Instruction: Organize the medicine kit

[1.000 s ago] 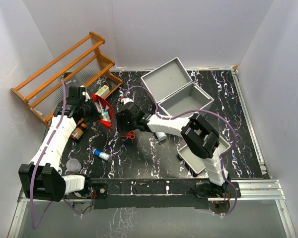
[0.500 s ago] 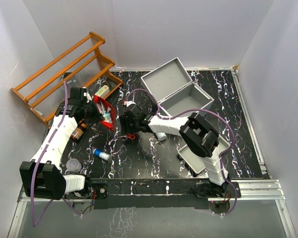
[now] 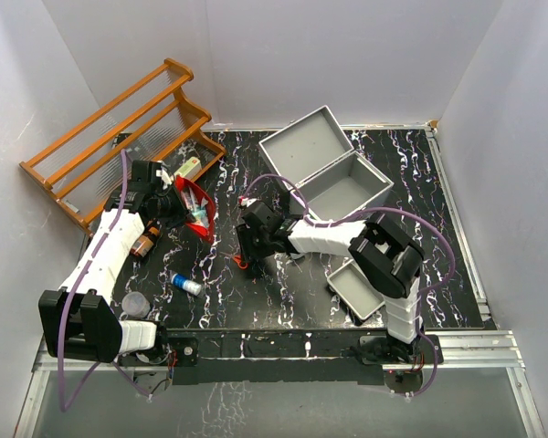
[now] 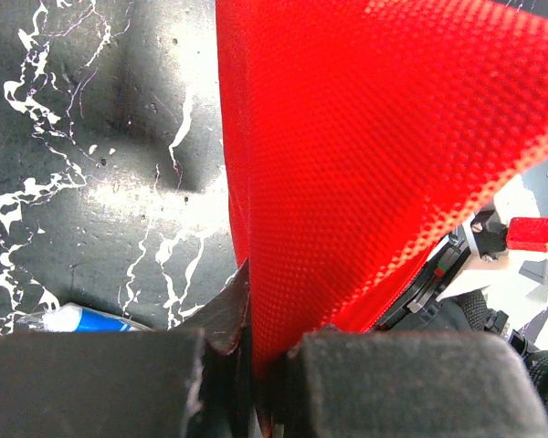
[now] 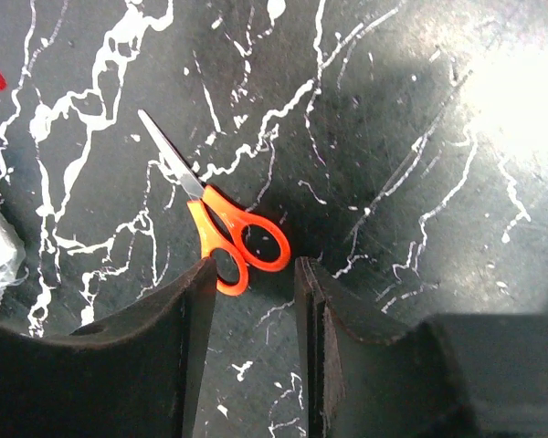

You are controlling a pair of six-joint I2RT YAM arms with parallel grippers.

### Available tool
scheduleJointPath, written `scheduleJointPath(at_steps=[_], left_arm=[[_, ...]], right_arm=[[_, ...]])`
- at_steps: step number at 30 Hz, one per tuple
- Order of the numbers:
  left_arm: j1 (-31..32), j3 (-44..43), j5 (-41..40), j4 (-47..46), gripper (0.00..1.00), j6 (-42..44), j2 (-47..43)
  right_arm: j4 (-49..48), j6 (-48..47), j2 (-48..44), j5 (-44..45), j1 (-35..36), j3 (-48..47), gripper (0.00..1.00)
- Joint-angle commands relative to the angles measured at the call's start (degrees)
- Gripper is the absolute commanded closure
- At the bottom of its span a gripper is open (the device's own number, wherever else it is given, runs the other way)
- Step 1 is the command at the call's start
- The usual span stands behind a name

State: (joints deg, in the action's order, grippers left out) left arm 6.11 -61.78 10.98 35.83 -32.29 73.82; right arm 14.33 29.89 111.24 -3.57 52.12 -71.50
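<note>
The medicine kit is a light-grey metal case standing open at the back middle, its lid leaning back. My left gripper is shut on the edge of a red mesh pouch and holds it up; in the left wrist view the pouch fills the frame above the shut gripper. My right gripper is open and low over the table. Orange-handled scissors lie flat just ahead of the gripper, their handle loops at the left fingertip. They also show in the top view.
An orange-brown wooden rack stands at the back left with a pale box by it. A brown bottle, a blue tube and a grey cap lie near the left arm. A grey tray lies front right.
My right arm has swung right and toward the near edge, and its gripper now sits just behind the scissors. My left gripper has carried the red pouch slightly right.
</note>
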Motion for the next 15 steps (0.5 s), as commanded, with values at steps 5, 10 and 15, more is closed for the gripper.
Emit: scheduleJointPath(at_steps=[5,10,15], left_arm=[[-0.2,0.1,1.3,-0.8,1.00,1.2,-0.1],[-0.2,0.0,0.1,-0.5,1.00,1.4,-0.1],[-0.2,0.1,0.1,-0.4,1.00,1.6,0.0]], right_arm=[[6.9,-5.9,-4.2,4.9,1.3,-3.0,0.63],[7.6,-13.6,-3.6,3.0,2.3,-4.9,0.78],[5.5,-17.0,-3.0,-0.8,2.3,-6.0,0.82]])
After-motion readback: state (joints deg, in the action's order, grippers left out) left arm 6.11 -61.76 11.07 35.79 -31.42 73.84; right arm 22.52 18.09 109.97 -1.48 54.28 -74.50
